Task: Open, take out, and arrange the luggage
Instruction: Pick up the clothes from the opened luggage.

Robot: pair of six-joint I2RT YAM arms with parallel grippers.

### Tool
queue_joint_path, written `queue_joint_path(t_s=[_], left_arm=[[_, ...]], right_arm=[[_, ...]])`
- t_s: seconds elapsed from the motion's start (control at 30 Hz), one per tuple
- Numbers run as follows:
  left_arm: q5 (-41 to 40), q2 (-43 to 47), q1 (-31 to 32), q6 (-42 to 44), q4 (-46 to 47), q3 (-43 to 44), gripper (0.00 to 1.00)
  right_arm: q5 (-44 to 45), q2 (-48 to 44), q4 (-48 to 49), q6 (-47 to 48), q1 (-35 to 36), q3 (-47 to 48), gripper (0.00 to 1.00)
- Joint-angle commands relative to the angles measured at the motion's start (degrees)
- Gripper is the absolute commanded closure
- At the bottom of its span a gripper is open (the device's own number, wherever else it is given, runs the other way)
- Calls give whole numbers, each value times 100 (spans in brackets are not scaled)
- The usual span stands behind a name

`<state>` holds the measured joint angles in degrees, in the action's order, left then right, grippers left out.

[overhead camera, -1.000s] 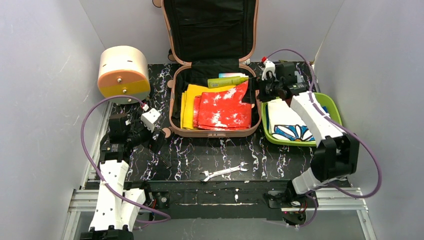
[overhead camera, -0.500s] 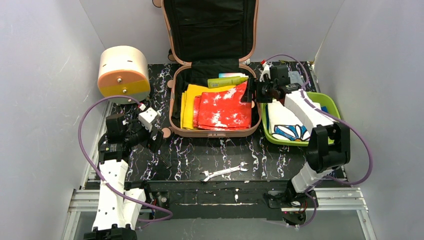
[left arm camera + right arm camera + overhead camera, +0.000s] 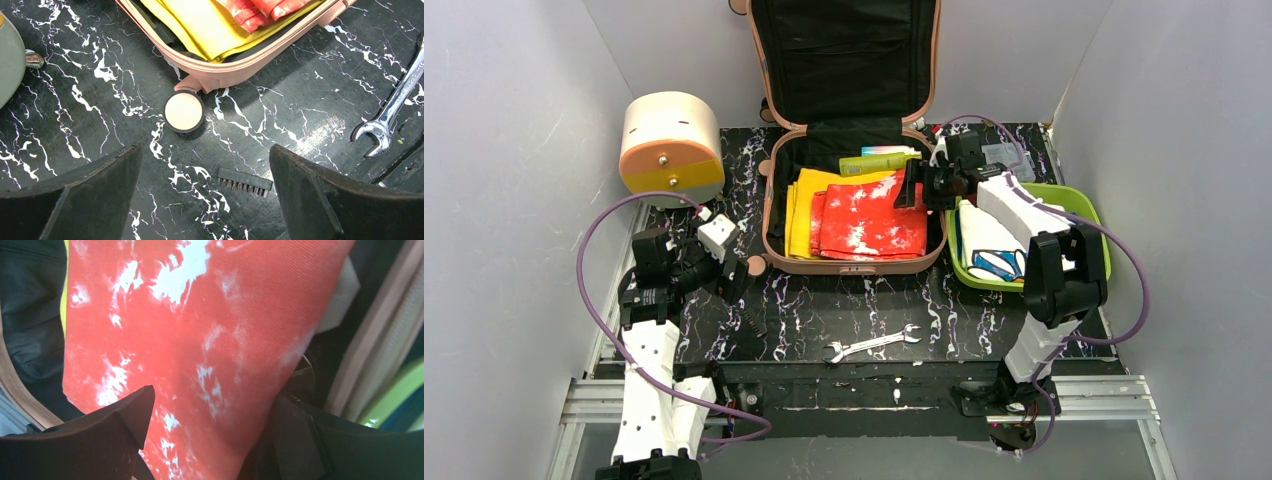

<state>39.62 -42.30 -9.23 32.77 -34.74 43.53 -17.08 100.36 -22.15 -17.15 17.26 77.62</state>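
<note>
the luggage (image 3: 844,60) stood open at the back of the worktop (image 3: 824,310), lid up, with the red cloth (image 3: 874,220), yellow cloth (image 3: 802,205) and green tube (image 3: 879,163) inside; unpacking was only partly done, by my reckoning. my right gripper (image 3: 212,395) straddled the red cloth, jaws wide, pinching nothing, tight beside the luggage's right wall and the green tray (image 3: 1096,225). my left gripper (image 3: 206,149) hung wide and empty; bare worktop lay near the wrench (image 3: 872,344).

luggage (image 3: 844,80) lid top cut off by frame; right arm (image 3: 1009,210) hides part of green tray (image 3: 1074,195).
</note>
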Motion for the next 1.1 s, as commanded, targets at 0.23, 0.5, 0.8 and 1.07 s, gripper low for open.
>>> queue_joint_path(t_s=[0.23, 0.5, 0.8, 1.07], left_arm=[[187, 13, -76, -43, 71, -109, 2], [222, 30, -87, -61, 83, -108, 2], [221, 72, -109, -69, 82, -125, 2], [235, 117, -115, -86, 86, -104, 2]], right_arm=[[-990, 440, 39, -301, -25, 289, 17], [-1203, 603, 71, -435, -91, 227, 32], [-1368, 872, -226, -174, -91, 542, 89], [-860, -62, -1111, 393, -95, 1423, 99]])
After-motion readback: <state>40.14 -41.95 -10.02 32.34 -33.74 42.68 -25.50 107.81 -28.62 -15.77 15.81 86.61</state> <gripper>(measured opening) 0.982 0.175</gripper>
